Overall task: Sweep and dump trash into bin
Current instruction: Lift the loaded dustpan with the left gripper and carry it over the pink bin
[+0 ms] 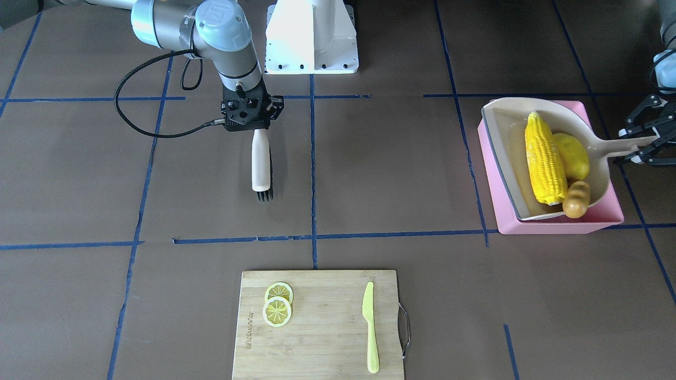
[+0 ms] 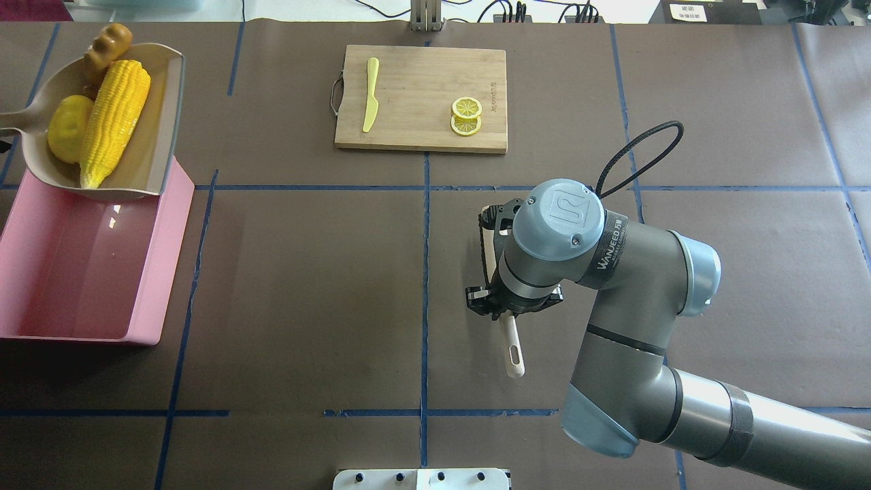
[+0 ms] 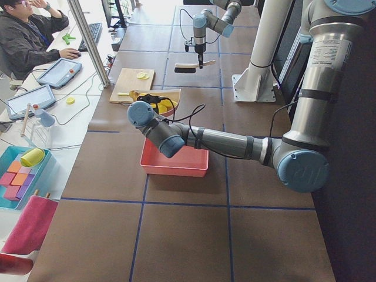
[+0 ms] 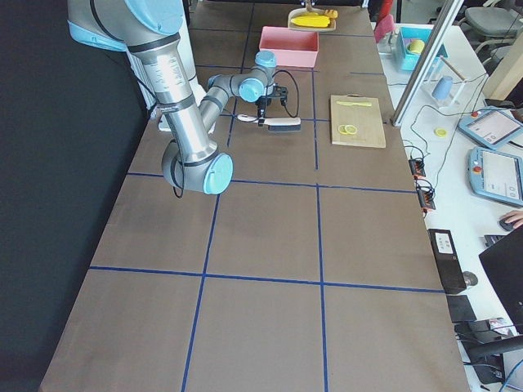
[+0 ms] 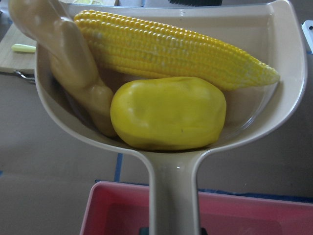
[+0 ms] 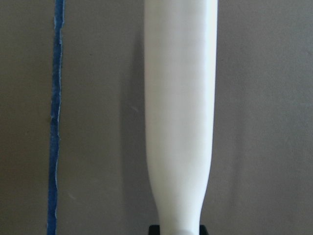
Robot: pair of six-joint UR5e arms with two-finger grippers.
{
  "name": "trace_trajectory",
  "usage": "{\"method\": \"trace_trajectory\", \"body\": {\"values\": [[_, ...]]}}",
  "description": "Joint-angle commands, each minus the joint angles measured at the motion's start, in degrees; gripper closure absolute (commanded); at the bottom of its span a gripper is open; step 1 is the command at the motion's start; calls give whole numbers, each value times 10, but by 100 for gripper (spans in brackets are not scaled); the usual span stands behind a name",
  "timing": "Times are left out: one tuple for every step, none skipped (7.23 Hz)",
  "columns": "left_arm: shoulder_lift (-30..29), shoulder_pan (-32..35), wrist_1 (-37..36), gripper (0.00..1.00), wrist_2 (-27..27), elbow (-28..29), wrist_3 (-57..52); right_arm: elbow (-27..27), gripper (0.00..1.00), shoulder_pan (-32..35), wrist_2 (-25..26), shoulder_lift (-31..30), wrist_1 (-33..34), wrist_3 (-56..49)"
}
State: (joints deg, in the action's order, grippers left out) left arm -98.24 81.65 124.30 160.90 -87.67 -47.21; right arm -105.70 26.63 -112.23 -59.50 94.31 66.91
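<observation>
The cream-white dustpan [image 1: 501,126] hangs tilted above the pink bin [image 1: 554,227], over its far end in the overhead view [image 2: 81,272]. In the pan lie the corn cob [image 1: 544,161], the yellow lump [image 1: 573,155] and the ginger root [image 1: 575,199]; all three also show in the left wrist view, the corn cob [image 5: 166,49], the lump [image 5: 168,112] and the ginger root [image 5: 73,63]. My left gripper [image 1: 641,143] is shut on the pan's handle. My right gripper [image 1: 252,124] is shut on a white-handled brush [image 1: 260,163], held low over the table's middle, its bristles pointing toward the board.
A wooden cutting board [image 1: 317,327] lies at the operators' edge, with lemon slices [image 1: 278,306] and a pale green knife [image 1: 371,327] on it. The robot's white base [image 1: 311,37] stands at the robot's side of the table. Blue tape lines cross the brown table.
</observation>
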Motion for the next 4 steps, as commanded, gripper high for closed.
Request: {"method": "trace_trajectory", "body": {"values": [[6,34,-1,100,-3,44,-62,0,100,-3,3,1,0,0],[11,36,-1,100,-4,60,-77,-1,100,-4,3,1,0,1],[21,42,-2,100,-4,83,-103,-1,100,-4,3,1,0,0],[30,45,-2,100,-27,85,-114,0,100,-4,2,1,0,0]]}}
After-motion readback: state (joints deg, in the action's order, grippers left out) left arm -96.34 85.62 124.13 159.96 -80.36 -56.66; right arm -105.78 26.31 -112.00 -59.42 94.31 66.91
